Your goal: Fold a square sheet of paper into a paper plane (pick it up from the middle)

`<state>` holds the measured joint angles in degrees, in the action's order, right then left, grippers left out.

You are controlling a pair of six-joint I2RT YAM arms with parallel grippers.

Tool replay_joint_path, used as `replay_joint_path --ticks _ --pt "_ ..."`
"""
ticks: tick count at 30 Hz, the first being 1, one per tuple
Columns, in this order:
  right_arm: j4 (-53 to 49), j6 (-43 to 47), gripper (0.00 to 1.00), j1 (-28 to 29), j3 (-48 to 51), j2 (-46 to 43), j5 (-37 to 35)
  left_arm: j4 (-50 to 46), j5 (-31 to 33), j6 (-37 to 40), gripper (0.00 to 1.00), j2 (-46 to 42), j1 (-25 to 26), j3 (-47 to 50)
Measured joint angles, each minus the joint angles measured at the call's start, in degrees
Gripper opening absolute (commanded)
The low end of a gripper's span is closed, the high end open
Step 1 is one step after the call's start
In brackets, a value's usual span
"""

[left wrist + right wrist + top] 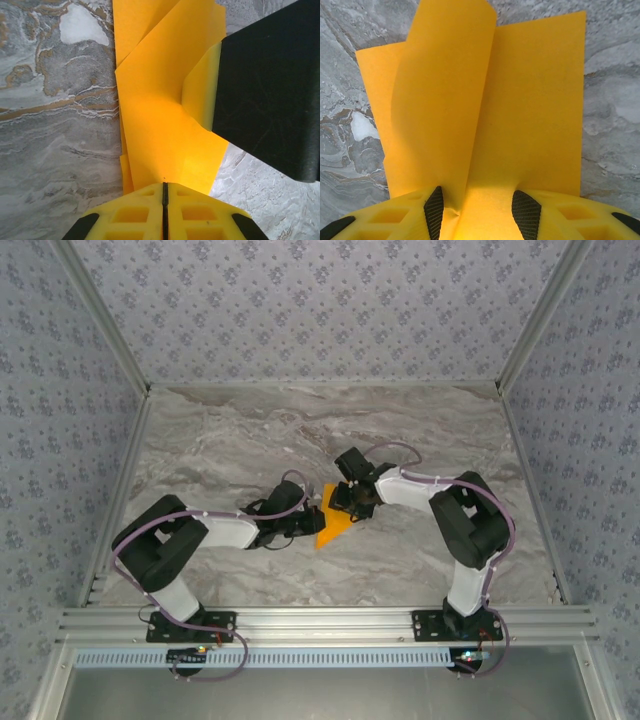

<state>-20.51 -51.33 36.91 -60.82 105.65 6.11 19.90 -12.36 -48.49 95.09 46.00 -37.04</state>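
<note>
The square sheet of paper (331,528) sits mid-table on the marble tabletop (240,435), already folded into overlapping layers, and both arms are crowded in on it. The left gripper (164,184) comes at it from the left side, and the wrist view has its yellow fingers (135,215) pressed tight together with just a hairline between them. The paper's near edge runs right up under their tips; whether a sliver is nipped in there, I cannot tell. Across the sheet the right gripper (479,200) is planted on the far end with its fingers standing apart. The sheet lies between the two black pads (434,210), and one flap curls up off the flat layer and rises between them. That flap crimps right against the left-hand pad, while the other pad sits on the flat layer. In the left wrist view, the right gripper's black body (265,90) looms over the raised fold.
</note>
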Motion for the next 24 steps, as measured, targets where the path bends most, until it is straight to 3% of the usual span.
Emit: replay_joint_path --ticks 24 --pt "-4.15 1.27 0.53 1.25 -3.41 2.16 -2.36 -0.48 0.02 0.0 0.09 1.75 -0.04 -0.42"
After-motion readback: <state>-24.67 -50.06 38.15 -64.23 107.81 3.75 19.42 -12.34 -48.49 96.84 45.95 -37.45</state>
